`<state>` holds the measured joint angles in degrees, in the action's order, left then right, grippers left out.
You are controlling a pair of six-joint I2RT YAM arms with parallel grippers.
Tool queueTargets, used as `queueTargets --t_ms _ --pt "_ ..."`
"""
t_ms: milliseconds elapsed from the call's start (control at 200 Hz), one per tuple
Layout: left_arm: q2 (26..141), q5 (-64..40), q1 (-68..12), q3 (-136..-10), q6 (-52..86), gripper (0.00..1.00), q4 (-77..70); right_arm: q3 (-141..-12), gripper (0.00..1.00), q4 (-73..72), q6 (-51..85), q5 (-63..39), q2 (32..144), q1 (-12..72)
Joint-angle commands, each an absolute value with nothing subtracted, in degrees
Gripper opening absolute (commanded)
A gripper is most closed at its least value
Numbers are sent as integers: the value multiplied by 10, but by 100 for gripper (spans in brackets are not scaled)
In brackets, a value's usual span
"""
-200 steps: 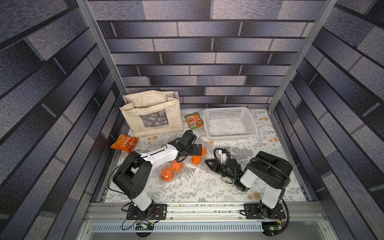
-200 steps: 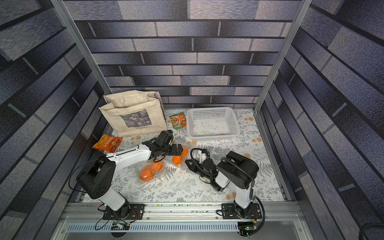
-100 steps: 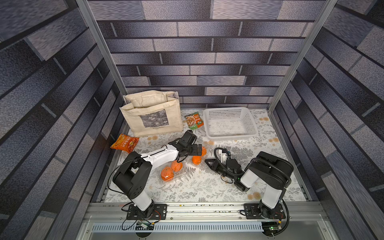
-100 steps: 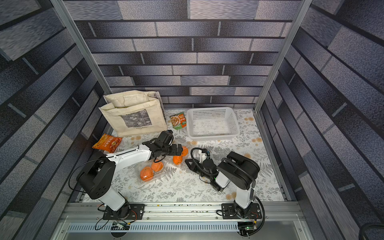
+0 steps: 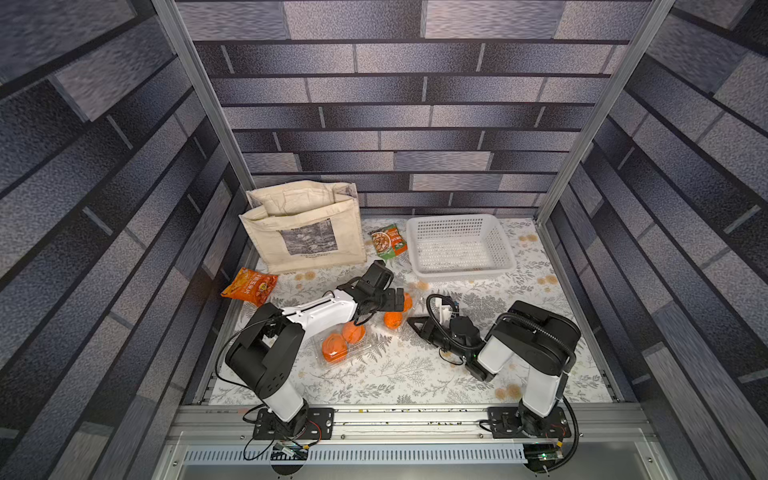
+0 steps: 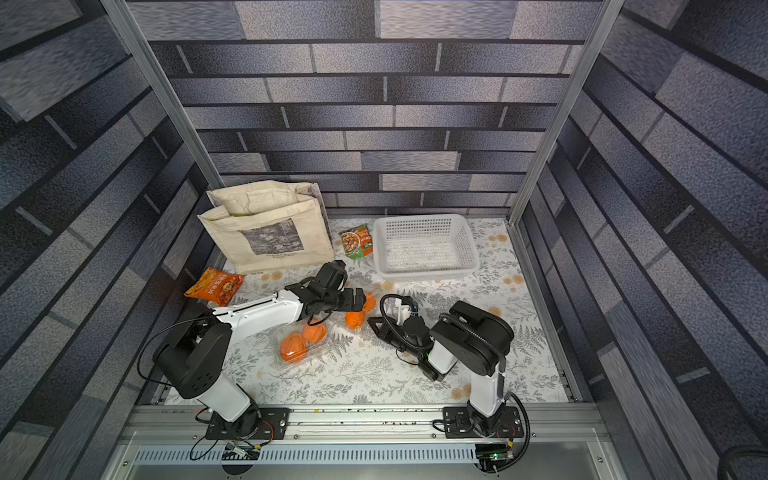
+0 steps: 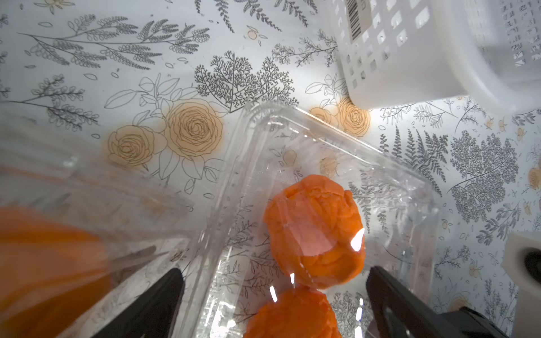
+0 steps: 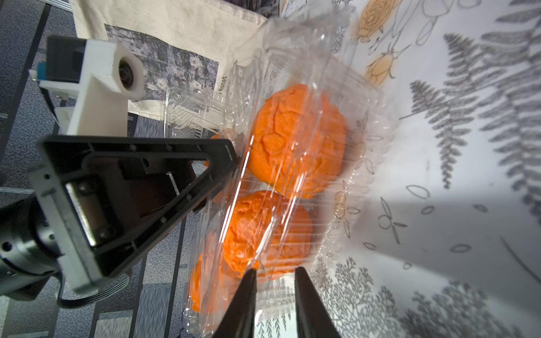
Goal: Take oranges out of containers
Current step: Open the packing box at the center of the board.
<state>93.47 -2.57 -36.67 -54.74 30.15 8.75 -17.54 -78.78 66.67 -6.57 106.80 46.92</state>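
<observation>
A clear container (image 5: 399,328) in mid-table holds two oranges (image 7: 314,231) (image 8: 295,140). My left gripper (image 5: 398,300) (image 7: 275,272) hangs over it, open, with a black finger (image 7: 164,298) on each side of the oranges. My right gripper (image 5: 412,322) (image 8: 275,272) lies low on the cloth, its narrow jaws part open at the container's (image 8: 292,44) near end. A second clear container (image 5: 345,353) closer to the left arm's base holds two more oranges (image 5: 334,347) (image 6: 293,347). Its blurred fruit (image 7: 44,263) shows in the left wrist view.
A white perforated basket (image 5: 461,274) stands at the back right, a beige cloth bag (image 5: 303,232) at the back left. A green snack packet (image 5: 388,241) lies between them and an orange packet (image 5: 249,286) by the left wall. Metal posts and brick-patterned walls surround the floral cloth.
</observation>
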Motion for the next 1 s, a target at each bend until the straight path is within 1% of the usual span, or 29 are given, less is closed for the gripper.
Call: queueTargets --t_ms 0,270,371,486,521,551,576,711,741,761,861,992 --pt "932 -54 -384 -526 319 100 117 -190 25 -791 666 -71 1081 476" --pt "943 -64 -393 -520 332 100 106 -204 32 -791 664 -75 1085 476" --pt "944 -65 -395 -519 336 100 102 -207 40 -791 661 -75 1080 476" --pt "947 -67 -398 -519 337 100 102 -205 41 -791 659 -70 1075 476" --pt "948 -68 -398 -519 339 100 102 -205 44 -791 657 -70 1074 476" --pt "948 -69 -398 -519 338 100 102 -206 52 -791 655 -71 1073 476" --pt "949 -70 -399 -519 340 100 101 -205 56 -791 656 -70 1072 476" --pt "949 -71 -402 -519 341 100 102 -204 59 -791 654 -68 1069 476" --pt "948 -70 -401 -519 341 100 102 -204 67 -791 653 -68 1069 476" --pt "948 -70 -402 -519 341 100 102 -204 70 -791 653 -68 1069 476" --pt "948 -71 -403 -519 343 100 101 -204 80 -791 653 -68 1070 476" --pt "950 -73 -406 -520 343 100 100 -205 81 -791 651 -71 1073 476"
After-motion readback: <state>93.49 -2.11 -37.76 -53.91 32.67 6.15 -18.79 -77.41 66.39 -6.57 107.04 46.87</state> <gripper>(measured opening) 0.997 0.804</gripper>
